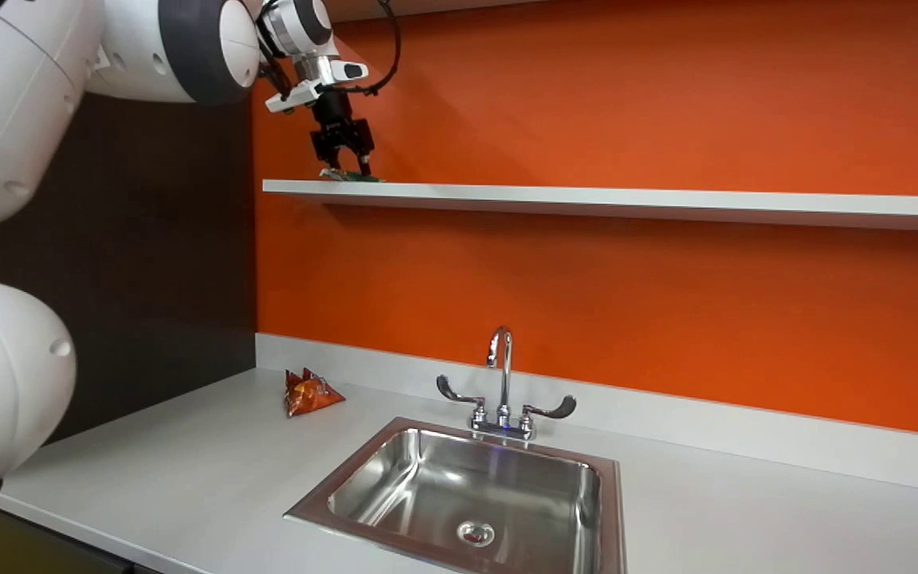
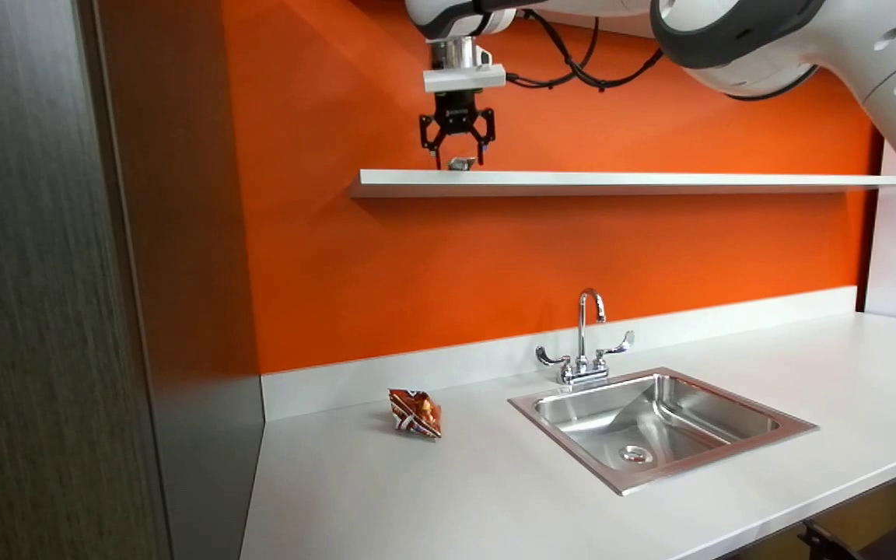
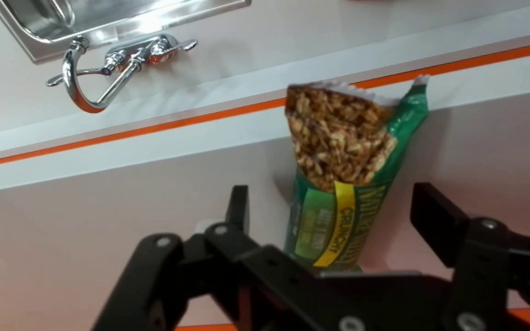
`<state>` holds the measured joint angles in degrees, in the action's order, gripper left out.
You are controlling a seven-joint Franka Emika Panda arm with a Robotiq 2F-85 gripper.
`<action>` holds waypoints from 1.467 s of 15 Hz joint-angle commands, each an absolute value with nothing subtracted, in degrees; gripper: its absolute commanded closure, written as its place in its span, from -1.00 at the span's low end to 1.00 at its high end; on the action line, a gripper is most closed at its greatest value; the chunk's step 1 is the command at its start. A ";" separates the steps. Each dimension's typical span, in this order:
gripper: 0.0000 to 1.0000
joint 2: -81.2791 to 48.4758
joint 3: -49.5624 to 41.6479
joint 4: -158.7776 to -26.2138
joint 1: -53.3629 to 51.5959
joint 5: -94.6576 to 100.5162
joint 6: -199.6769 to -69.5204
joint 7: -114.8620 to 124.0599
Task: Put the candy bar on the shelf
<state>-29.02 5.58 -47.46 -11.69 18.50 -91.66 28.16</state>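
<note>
The candy bar is a green wrapper with a yellow band and a picture of oats. In the wrist view the candy bar (image 3: 343,142) lies on the white shelf (image 3: 131,211), one end near the shelf's front edge. It shows small on the shelf in both exterior views (image 1: 357,177) (image 2: 460,164); the shelf (image 1: 586,198) is there too (image 2: 611,180). My gripper (image 3: 331,197) points down and is open, a finger on each side of the bar with gaps on both sides. The gripper is at the shelf in both exterior views (image 1: 350,166) (image 2: 460,159). The bar's lower end is hidden behind the gripper.
An orange-red snack bag (image 1: 311,395) stands on the counter below the shelf, also in an exterior view (image 2: 417,412). A steel sink (image 1: 610,510) with a faucet (image 1: 504,375) is set in the counter. A dark panel (image 2: 191,311) stands beside the shelf's end. An orange wall (image 1: 666,96) backs the shelf.
</note>
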 commanded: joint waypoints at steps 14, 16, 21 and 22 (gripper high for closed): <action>-1.00 -19.31 5.89 -56.30 -10.74 17.03 -89.54 26.13; -1.00 -15.43 5.94 -61.76 -10.52 16.58 -90.48 25.72; -1.00 -5.05 5.69 -75.15 -10.19 15.04 -92.48 23.42; -1.00 -2.99 5.54 -77.80 -10.22 14.85 -92.82 22.98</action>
